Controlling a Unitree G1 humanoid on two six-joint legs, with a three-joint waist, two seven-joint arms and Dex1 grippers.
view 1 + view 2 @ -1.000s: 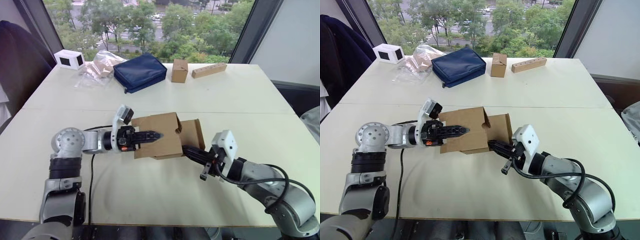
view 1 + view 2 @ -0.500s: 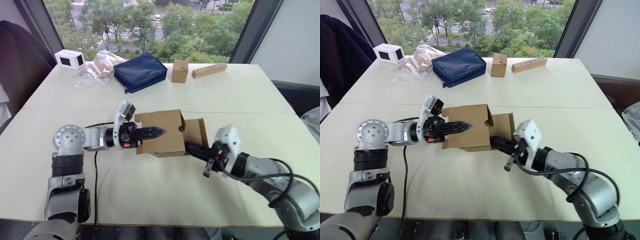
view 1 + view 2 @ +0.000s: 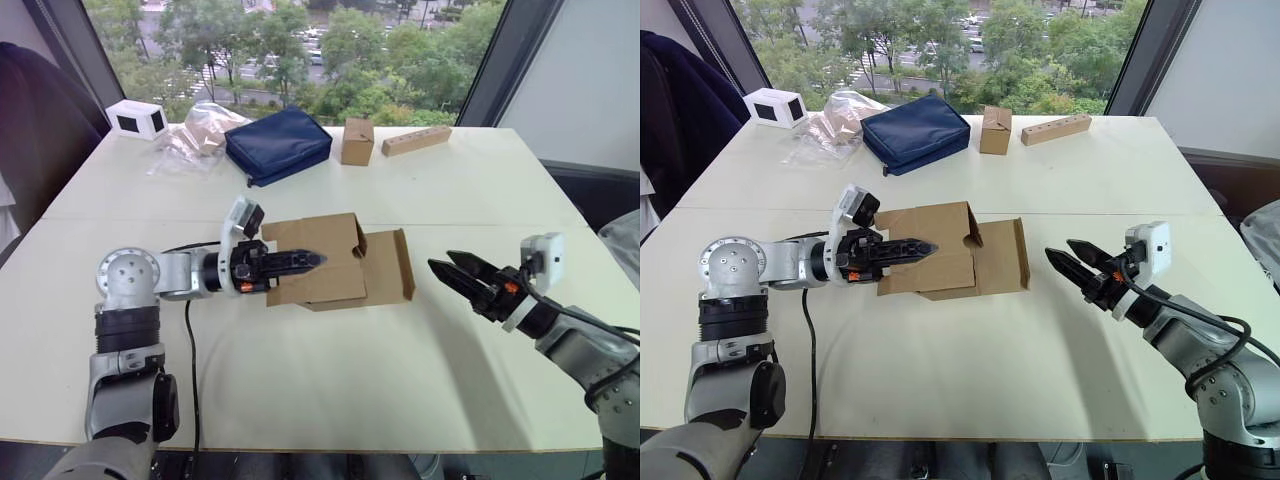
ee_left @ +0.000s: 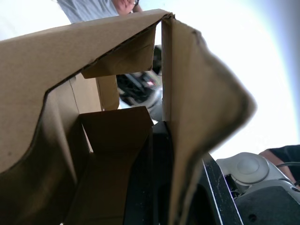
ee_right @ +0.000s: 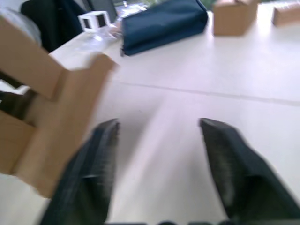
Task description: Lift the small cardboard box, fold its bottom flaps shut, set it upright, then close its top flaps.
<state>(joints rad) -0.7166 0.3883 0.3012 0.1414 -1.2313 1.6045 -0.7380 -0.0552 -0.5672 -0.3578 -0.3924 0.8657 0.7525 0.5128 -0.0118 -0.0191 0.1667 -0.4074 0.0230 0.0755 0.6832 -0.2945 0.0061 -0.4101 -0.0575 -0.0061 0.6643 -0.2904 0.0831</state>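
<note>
While the left gripper (image 3: pixel 300 262) is clamped on a wall of the box (image 3: pixel 940 262), the right gripper (image 3: pixel 1072 265) stands spread and apart from it. I judge it should push the loose flap (image 3: pixel 388 266) inward squarely. Near the table (image 3: pixel 330 390) centre, the box lies sideways, its long axis left-right, open end facing right.

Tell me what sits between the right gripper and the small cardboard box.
Nothing visible does. The right gripper hangs open beside the small cardboard box, with bare table between them. The left gripper is shut on the box's wall at the left end.
</note>
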